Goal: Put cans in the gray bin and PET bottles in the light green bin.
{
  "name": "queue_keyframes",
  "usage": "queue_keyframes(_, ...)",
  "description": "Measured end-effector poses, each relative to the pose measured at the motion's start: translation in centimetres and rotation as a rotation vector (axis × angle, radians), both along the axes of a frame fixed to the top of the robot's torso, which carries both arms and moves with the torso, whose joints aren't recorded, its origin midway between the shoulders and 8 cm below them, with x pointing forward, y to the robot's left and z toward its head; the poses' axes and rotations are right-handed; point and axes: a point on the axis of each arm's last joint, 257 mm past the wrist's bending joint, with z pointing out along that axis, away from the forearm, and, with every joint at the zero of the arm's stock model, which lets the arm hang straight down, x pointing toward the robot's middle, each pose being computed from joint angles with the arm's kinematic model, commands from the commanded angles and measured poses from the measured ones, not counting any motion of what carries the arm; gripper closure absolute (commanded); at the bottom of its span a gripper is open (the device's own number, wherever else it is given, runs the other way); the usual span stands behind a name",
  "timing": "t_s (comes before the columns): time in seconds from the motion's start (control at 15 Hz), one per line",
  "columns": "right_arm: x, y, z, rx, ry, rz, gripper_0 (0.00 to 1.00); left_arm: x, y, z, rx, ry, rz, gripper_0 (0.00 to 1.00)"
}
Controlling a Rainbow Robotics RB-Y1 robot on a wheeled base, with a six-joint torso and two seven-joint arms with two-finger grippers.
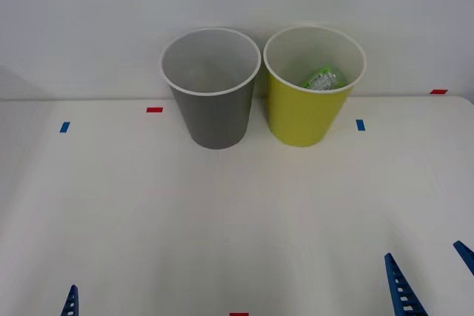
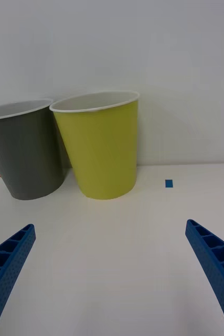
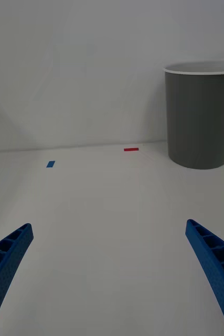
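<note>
On the counter (image 1: 148, 212) before you, the gray bin (image 1: 215, 112) and light green bin (image 1: 307, 112) stand side by side; the PET bottle (image 1: 324, 79) lies inside the green one. Your right tool (image 2: 112, 273) and left tool (image 3: 109, 273) gape wide, holding nothing.

White table (image 1: 148, 212), meeting a pale wall at the far edge. Standing upright near that edge, side by side and nearly touching: gray bin (image 1: 216, 116) on the left, light green bin (image 1: 304, 112) on the right. Stuck flat on the top: small blue tape marks (image 1: 64, 127) out to either side of the bins, and red tape marks (image 1: 154, 109) by the far edge and at the near edge.
</note>
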Motion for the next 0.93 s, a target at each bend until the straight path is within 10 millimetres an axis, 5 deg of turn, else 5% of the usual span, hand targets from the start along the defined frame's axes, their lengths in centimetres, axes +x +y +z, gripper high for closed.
queue_keyframes(0.93, 0.00, 0.00, 0.00, 0.000, 0.000, 0.000, 0.00, -0.07, -0.01, -0.05, 0.000, 0.002, 0.001, 0.00)
